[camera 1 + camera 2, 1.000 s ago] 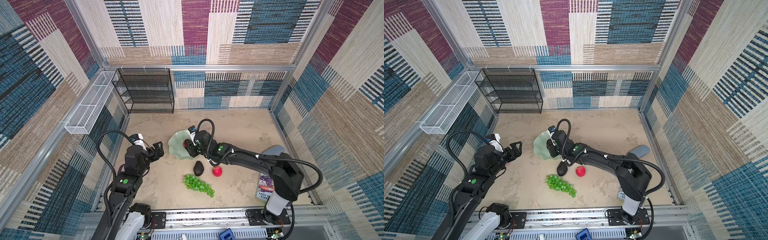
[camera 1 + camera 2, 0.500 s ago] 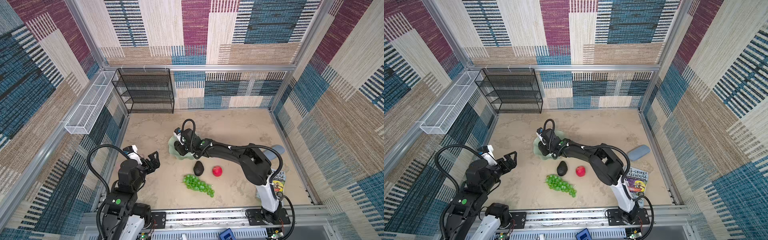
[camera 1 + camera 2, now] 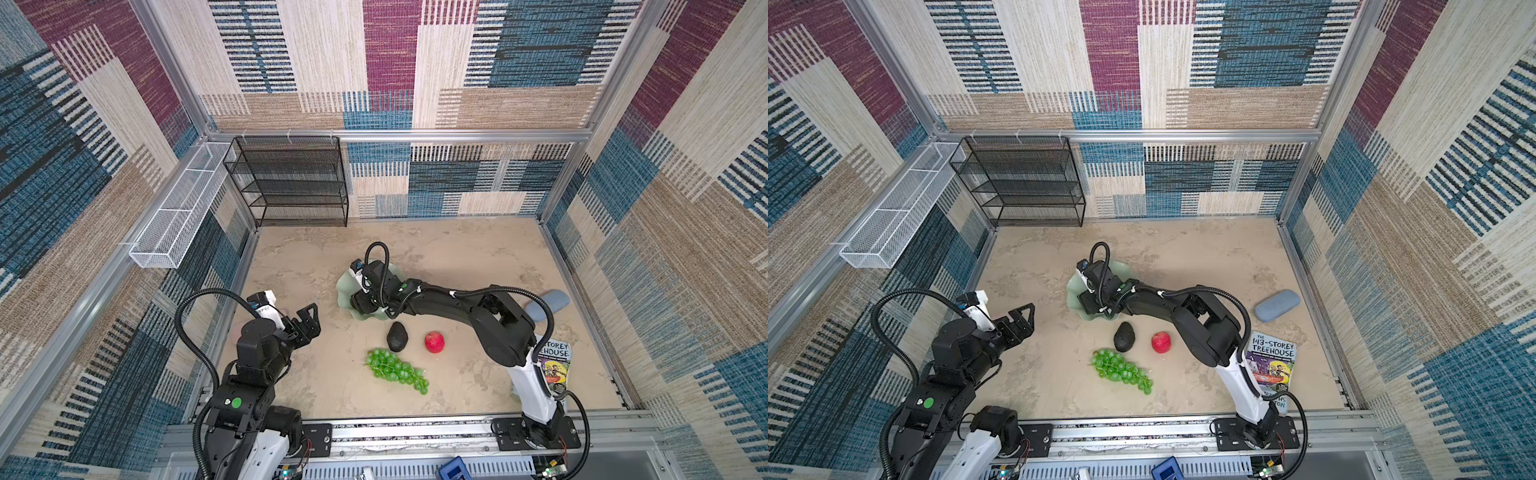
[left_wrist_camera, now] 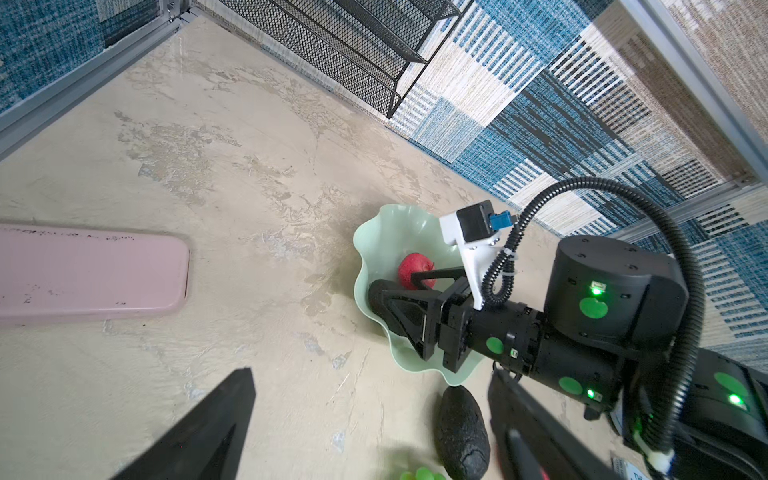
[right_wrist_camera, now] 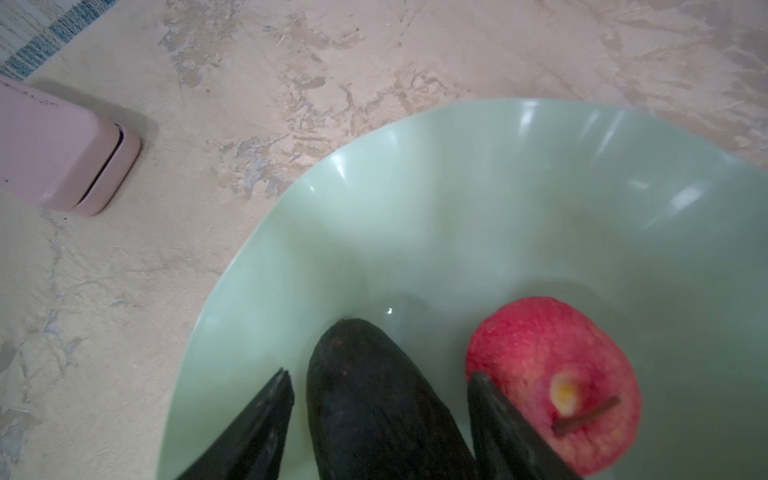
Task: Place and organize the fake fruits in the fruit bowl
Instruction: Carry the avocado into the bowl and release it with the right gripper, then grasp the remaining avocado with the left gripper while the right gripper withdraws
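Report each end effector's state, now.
Left end effector: open, empty.
Right end effector: open, straddling the avocado in the fruit bowl.

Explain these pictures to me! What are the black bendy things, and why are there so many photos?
The black bendy things are two robot arms with pinching claws called grippers. Two pictures look down from above; two come from little cameras on the arms' wrists. The right gripper is down in the green fruit bowl, its jaws open on either side of an avocado, next to a red apple. The left gripper is open and holds nothing. Waiting on the table are another avocado, another apple and green grapes. A book, a blue case and a pink case lie there too.
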